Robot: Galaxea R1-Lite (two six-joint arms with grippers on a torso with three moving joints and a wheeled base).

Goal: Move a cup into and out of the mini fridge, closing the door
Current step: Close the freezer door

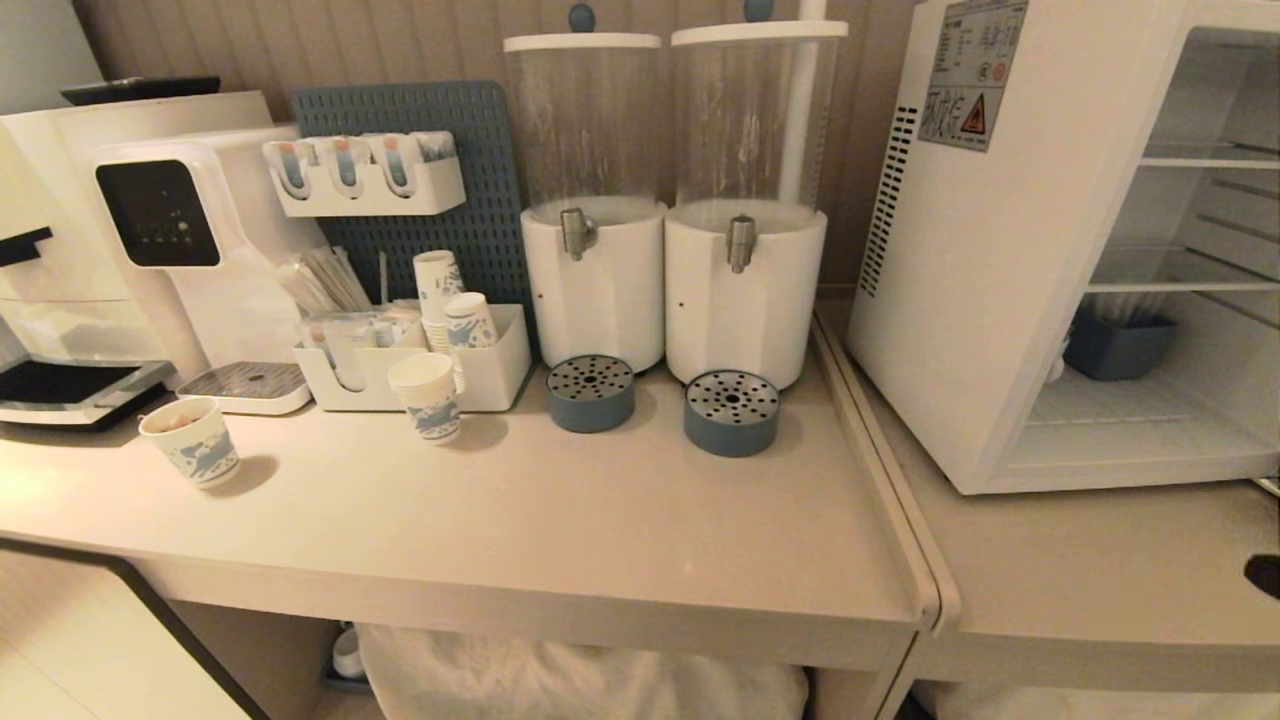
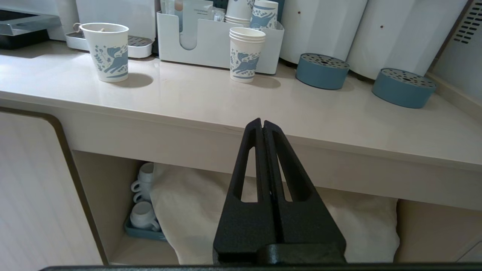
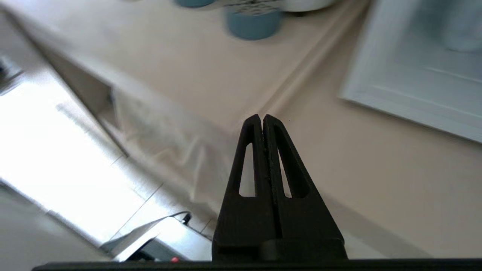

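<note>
The white mini fridge [image 1: 960, 300] stands on the counter at the right, with wire shelves and a grey-blue tub [image 1: 1118, 345] showing through its white-framed front. I cannot tell whether the door is shut. A pale blurred shape sits inside it in the right wrist view. Small white cups with loop handles [image 2: 143, 216] stand on a blue tray under the counter. My right gripper [image 3: 262, 116] is shut and empty above the counter in front of the fridge [image 3: 414, 82]. My left gripper [image 2: 262, 121] is shut and empty, parked low before the counter's front edge.
Two cylindrical drink dispensers [image 1: 592, 200] with blue drip trays [image 1: 731, 412] stand left of the fridge. Patterned paper cups [image 1: 428, 395], a white organiser [image 1: 490, 375] and a coffee machine [image 1: 160, 230] fill the left. A raised seam [image 1: 880, 470] divides the counters. White cloth [image 2: 211, 210] lies below.
</note>
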